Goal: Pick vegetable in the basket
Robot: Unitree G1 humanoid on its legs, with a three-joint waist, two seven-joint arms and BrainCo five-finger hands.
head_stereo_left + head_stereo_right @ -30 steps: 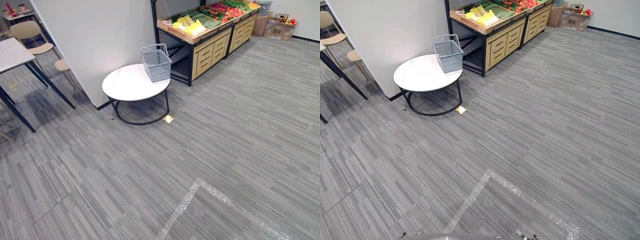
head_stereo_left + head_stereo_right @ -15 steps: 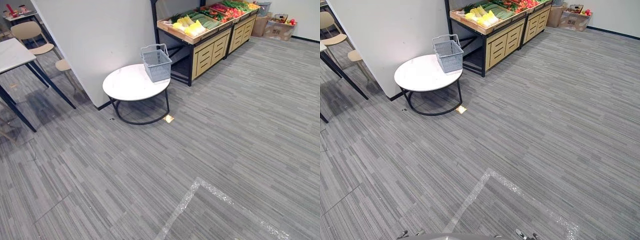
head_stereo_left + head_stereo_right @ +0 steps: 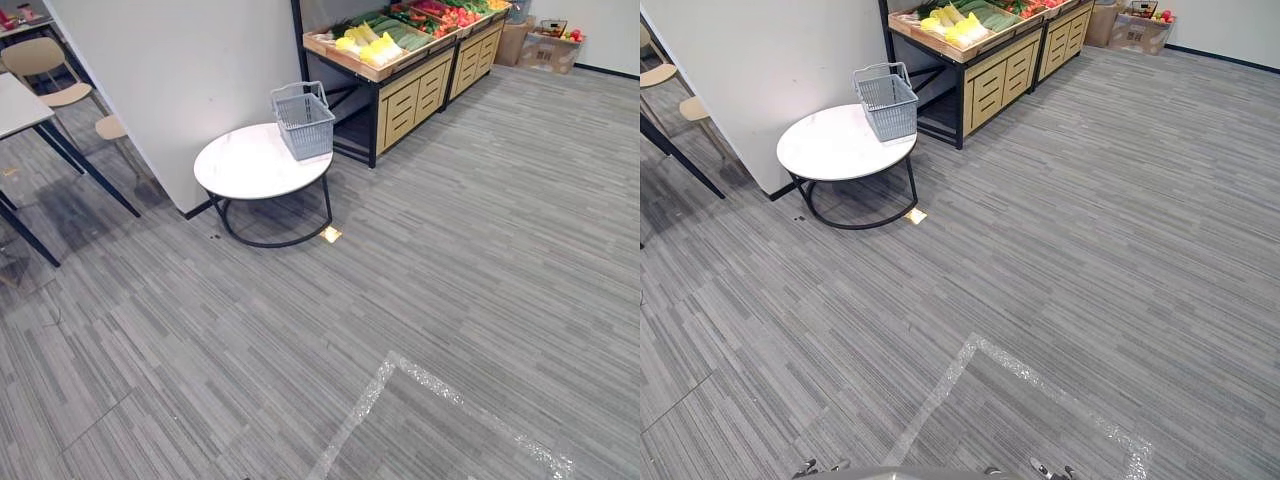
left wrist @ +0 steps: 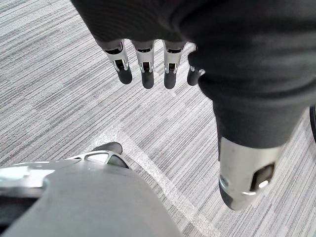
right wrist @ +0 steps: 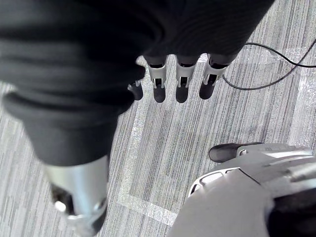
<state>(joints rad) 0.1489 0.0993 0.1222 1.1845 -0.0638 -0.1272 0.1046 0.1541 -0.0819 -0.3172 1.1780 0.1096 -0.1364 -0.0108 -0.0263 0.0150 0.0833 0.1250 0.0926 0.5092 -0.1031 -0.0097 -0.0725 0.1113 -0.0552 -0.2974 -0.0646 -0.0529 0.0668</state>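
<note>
A grey wire basket (image 3: 303, 120) stands on the far edge of a round white table (image 3: 255, 165) with black legs, well ahead on my left. Behind it a wooden produce stand (image 3: 385, 75) carries yellow, green and red vegetables (image 3: 368, 42). The basket looks empty. My left hand (image 4: 148, 64) hangs over the grey carpet with its fingers straight and nothing in it. My right hand (image 5: 177, 81) hangs the same way, fingers relaxed and empty above the floor.
A white wall panel (image 3: 190, 70) rises left of the round table. A dark-legged table (image 3: 20, 110) and beige chairs (image 3: 45, 65) stand far left. Cardboard boxes (image 3: 545, 45) sit at the back right. A pale tape line (image 3: 400, 375) crosses the carpet nearby.
The whole picture has shifted slightly: the table, basket and stand sit a little further left and up, so the camera has moved.
</note>
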